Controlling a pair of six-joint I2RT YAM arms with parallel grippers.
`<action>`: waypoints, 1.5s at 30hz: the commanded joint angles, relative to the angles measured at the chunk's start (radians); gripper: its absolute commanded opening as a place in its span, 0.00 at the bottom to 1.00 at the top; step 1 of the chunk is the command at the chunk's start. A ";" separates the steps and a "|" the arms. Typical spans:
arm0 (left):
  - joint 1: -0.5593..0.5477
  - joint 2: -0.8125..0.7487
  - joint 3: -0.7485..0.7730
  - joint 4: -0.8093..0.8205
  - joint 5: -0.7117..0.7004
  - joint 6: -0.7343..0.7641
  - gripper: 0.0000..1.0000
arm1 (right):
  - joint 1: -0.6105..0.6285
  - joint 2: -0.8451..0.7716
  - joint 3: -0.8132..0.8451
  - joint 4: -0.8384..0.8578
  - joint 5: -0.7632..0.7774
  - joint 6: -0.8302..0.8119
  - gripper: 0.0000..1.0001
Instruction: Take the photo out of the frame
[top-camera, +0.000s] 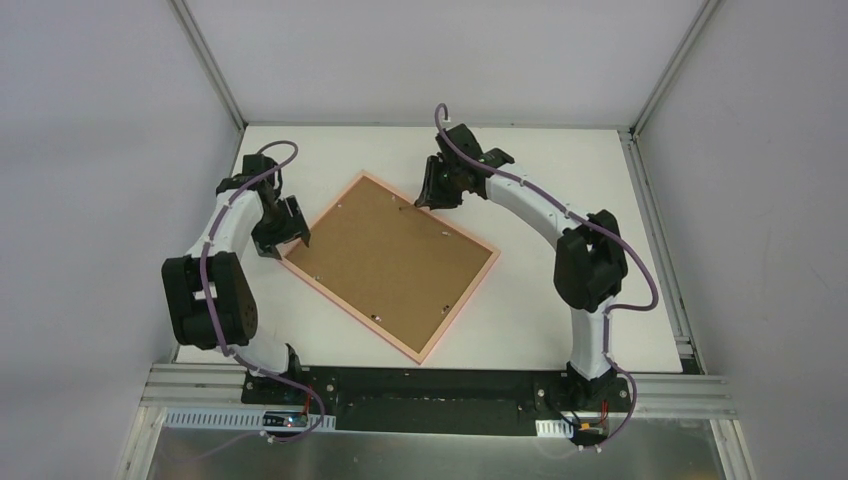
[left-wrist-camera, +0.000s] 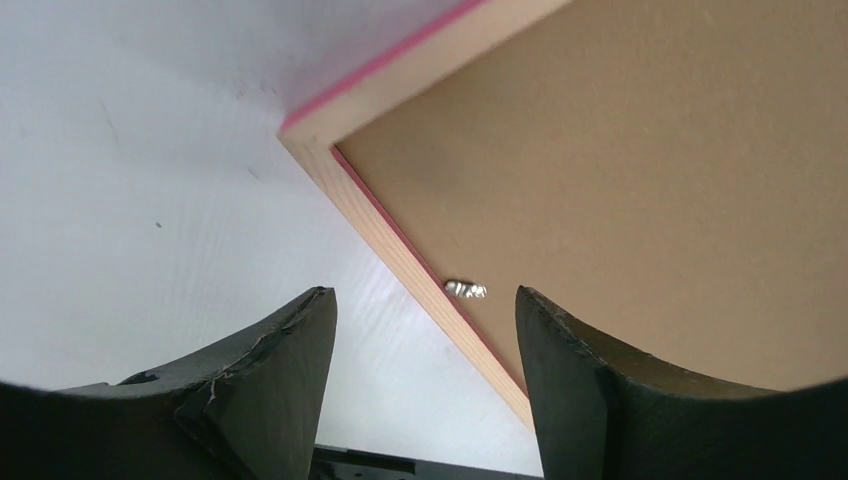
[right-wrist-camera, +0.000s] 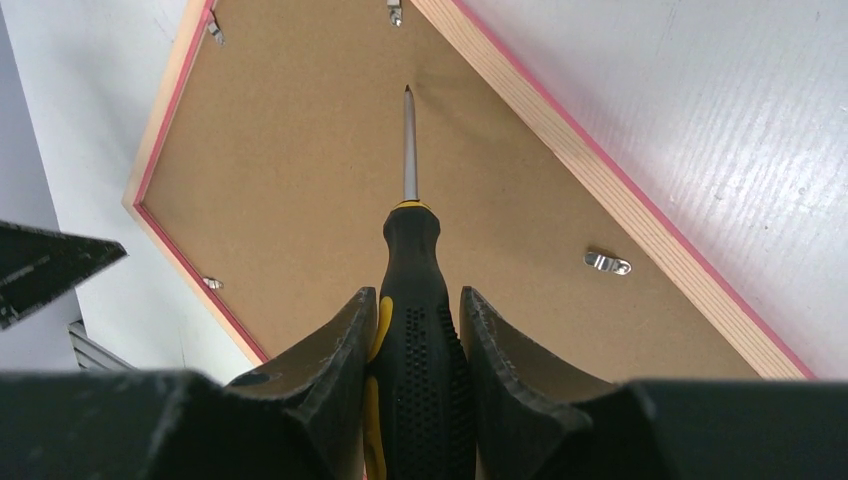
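Our left arm (top-camera: 225, 225) folds sharply at the elbow beside the desk's left edge, with its wrist reaching in to the left corner of the thin bright-pink rectangular frame (right-wrist-camera: 625, 200). The left jaws stand released and spread to either side of the frame's wooden edge, near a small metal tab (left-wrist-camera: 465, 290).

Our right arm (top-camera: 540, 205) arches up from its base and over to the frame's far corner. The right jaws are clenched on the black-and-yellow handle of a screwdriver (right-wrist-camera: 415, 330). Its steel tip points at the brown fibreboard backing board (top-camera: 390, 260) near that corner; we cannot tell whether it touches.

The white desk (top-camera: 330, 150) sits inside pale grey walls (top-camera: 100, 100) with aluminium corner posts (top-camera: 205, 55).

The frame lies flat and back-up, turned diamond-wise between the two arms. We cannot see the photo; only the board shows.
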 joint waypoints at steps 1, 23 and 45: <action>0.021 0.079 0.117 0.017 -0.091 0.101 0.67 | 0.000 -0.022 0.056 -0.046 0.010 -0.010 0.00; 0.063 0.476 0.340 0.031 0.191 -0.013 0.65 | -0.068 0.042 0.050 0.006 -0.094 0.008 0.00; 0.067 0.540 0.303 -0.042 0.223 -0.039 0.53 | -0.070 0.178 0.187 0.045 -0.108 -0.019 0.00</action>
